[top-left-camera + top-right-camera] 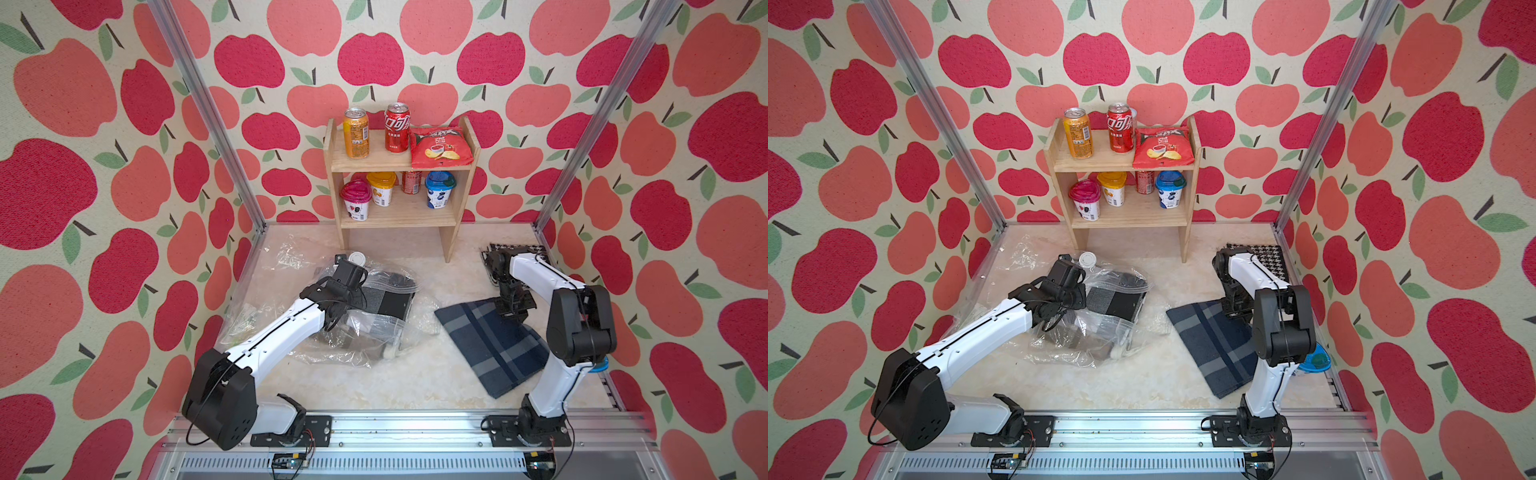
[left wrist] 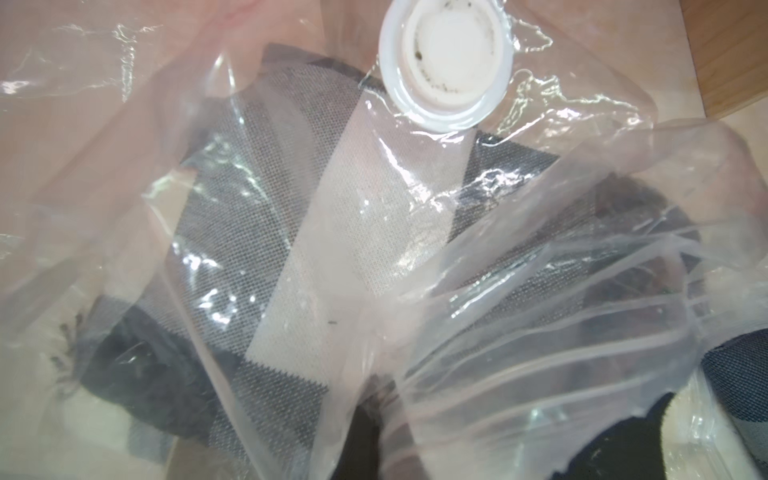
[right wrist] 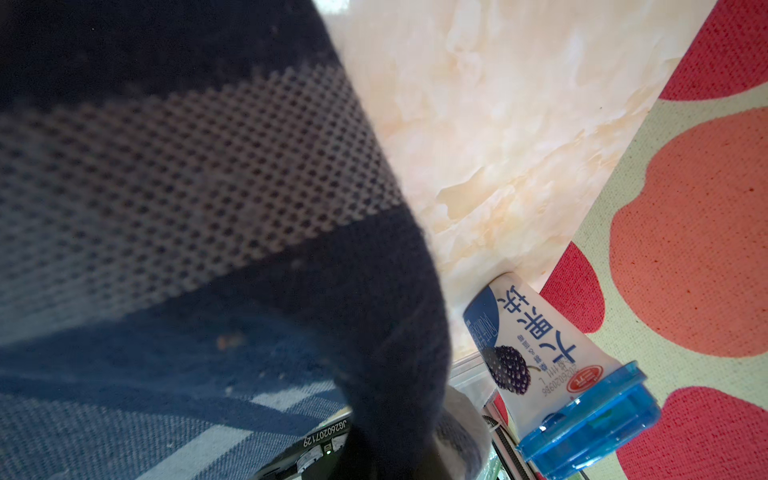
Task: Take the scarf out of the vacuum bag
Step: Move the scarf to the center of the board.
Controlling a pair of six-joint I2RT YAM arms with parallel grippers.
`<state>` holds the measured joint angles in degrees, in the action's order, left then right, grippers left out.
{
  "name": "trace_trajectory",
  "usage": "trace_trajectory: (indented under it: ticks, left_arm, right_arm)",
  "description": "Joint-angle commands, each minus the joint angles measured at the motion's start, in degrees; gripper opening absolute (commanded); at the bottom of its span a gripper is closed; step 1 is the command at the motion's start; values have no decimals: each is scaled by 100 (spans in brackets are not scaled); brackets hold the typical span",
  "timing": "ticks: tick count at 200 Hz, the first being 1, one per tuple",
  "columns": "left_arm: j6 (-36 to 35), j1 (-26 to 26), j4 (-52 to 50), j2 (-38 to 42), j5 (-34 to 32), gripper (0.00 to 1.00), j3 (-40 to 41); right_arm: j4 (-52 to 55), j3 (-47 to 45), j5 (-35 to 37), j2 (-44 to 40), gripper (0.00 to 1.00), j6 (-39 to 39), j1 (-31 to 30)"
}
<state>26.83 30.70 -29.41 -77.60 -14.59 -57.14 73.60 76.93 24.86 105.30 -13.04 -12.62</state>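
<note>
Right against the right wrist lens hangs the scarf (image 3: 208,187), navy with a grey band. It covers the jaws, so you cannot read the grip from here. Beyond it a cup (image 3: 552,365) stands on the table (image 3: 498,124) by the wall.

In both top views the right gripper (image 1: 512,309) is closed tight on the scarf's far corner. The rest of the cloth lies flat on the table, wholly outside the bag (image 1: 374,336) and just beside its edge. The left gripper (image 1: 348,277) holds up the bag's film near the white cap (image 1: 357,257). You likely have it there to anchor the film so that it does not follow the pull.

In the left wrist view the plastic folds gather toward the closed jaws, so it looks pinched. A grey cloth (image 2: 291,208) lies inside, under the cap. I cannot tell whether that one counts too.
</note>
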Motion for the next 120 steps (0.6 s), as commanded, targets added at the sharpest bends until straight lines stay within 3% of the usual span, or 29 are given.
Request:
trace_trajectory:
  ticks: [1, 63, 120]
  left_arm:
    - [-120, -69, -241, 105, -203, 0, -144]
    - [-115, -71, -250, 140, -87, 0, -160]
    - [-76, -56, -251, 115, -17, 0, -183]
  right_arm:
    - [152, 53, 239, 94, 0, 38, 41]
    - [-296, 43, 1740, 425, 0, 380, 0]
    - [-1934, -34, 2018, 555, 0, 1807, -228]
